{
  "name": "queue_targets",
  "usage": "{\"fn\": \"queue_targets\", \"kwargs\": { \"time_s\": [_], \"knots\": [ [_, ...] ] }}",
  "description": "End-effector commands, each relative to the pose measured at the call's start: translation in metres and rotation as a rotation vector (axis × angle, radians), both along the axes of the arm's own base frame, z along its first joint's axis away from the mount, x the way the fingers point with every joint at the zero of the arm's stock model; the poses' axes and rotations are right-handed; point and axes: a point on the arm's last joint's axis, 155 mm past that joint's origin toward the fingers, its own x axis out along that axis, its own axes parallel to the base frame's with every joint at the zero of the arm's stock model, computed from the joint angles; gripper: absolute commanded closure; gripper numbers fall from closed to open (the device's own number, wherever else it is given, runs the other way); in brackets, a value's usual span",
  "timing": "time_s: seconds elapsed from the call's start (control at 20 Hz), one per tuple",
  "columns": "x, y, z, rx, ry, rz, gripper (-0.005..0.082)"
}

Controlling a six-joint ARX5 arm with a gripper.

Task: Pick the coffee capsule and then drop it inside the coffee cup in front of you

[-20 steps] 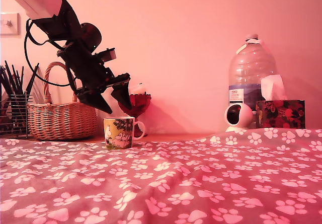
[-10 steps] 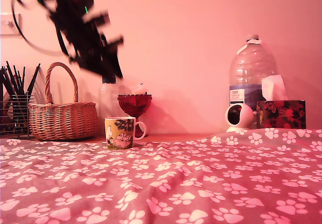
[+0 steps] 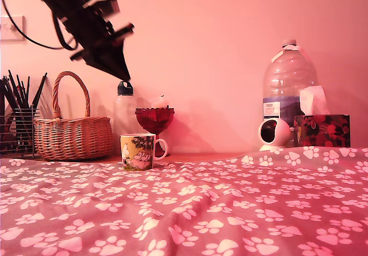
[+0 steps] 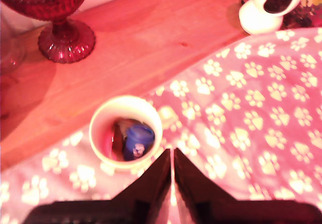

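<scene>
The coffee cup [image 3: 137,151], a small mug with a white handle and a yellow-green cartoon print, stands at the edge of the paw-print cloth. Seen from above in the wrist view, the coffee cup [image 4: 126,100] holds a blue coffee capsule [image 4: 137,141] at its bottom. My gripper [image 3: 123,75] hangs high above the cup, a little toward the exterior view's left. In the wrist view the gripper [image 4: 172,169] has its dark fingers pressed almost together with nothing between them.
A red goblet [image 3: 154,119] stands just behind the cup on the wooden surface [image 4: 151,38]. Nearby are a wicker basket [image 3: 72,135], a wire pen holder [image 3: 14,126], a dark-capped bottle [image 3: 123,112], a large water jug [image 3: 287,83], a white round camera [image 3: 272,134] and a tissue box [image 3: 321,130].
The arm has risen from just above the cup to high at the exterior view's upper left. Its fingers, spread apart one second ago, are now together.
</scene>
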Motion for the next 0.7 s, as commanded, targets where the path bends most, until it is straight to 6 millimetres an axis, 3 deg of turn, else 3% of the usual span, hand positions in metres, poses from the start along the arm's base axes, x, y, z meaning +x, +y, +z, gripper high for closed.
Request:
{"fn": "queue_targets", "kwargs": {
  "time_s": [0.0,0.65],
  "knots": [
    [-0.012,0.006,0.010,-0.008,-0.026,0.006,0.0790],
    [-0.098,0.074,-0.036,-0.048,-0.070,0.197,0.0790]
  ]
}}
